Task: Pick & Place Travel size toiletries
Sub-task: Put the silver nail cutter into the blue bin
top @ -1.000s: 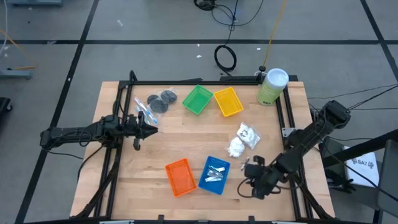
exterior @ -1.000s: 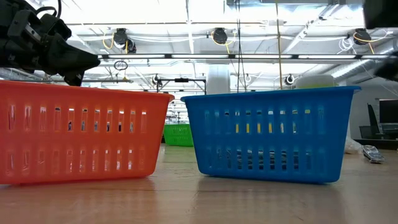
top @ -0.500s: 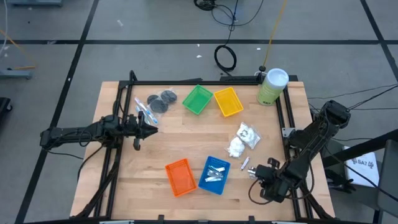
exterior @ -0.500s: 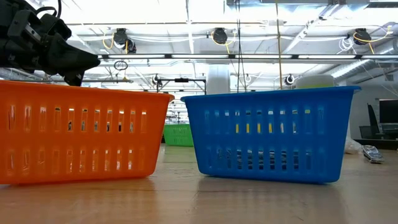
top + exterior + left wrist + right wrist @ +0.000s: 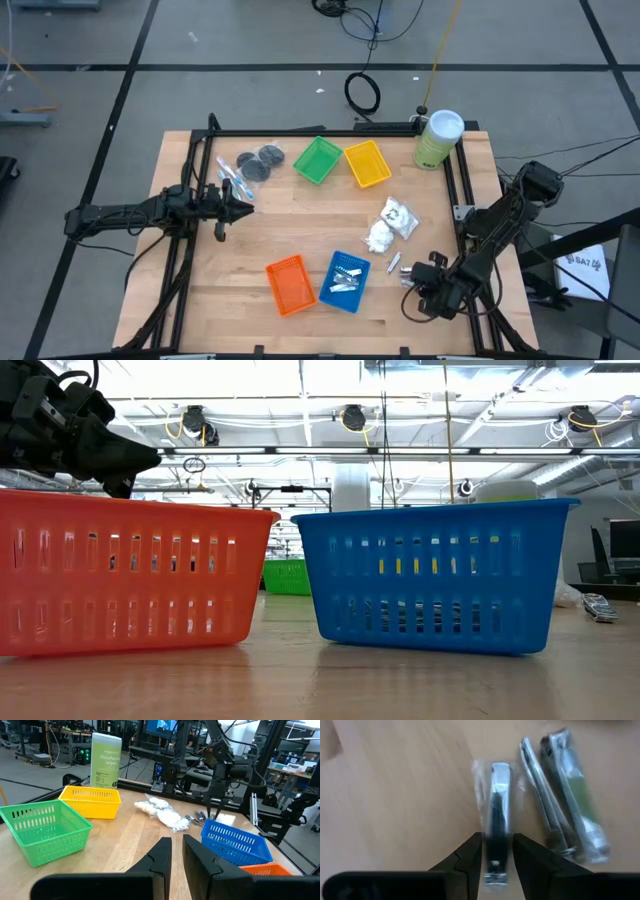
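Silver wrapped pieces lie flat on the wood at the table's right near side; two more lie beside the first. My right gripper is low over them and open, one finger on each side of the first piece. More silver pieces lie in the blue tray. White packets lie mid-right. Dark discs and clear sticks lie far left. My left gripper waits shut above the table's left side.
An orange tray stands beside the blue one near the front edge. Green and yellow trays sit at the far side, with the pale green canister at the far right corner. Bare wood lies in the middle.
My right gripper has drawn back a little toward the table's right edge and then eased toward the silver pieces. Everything else has stayed where it was.
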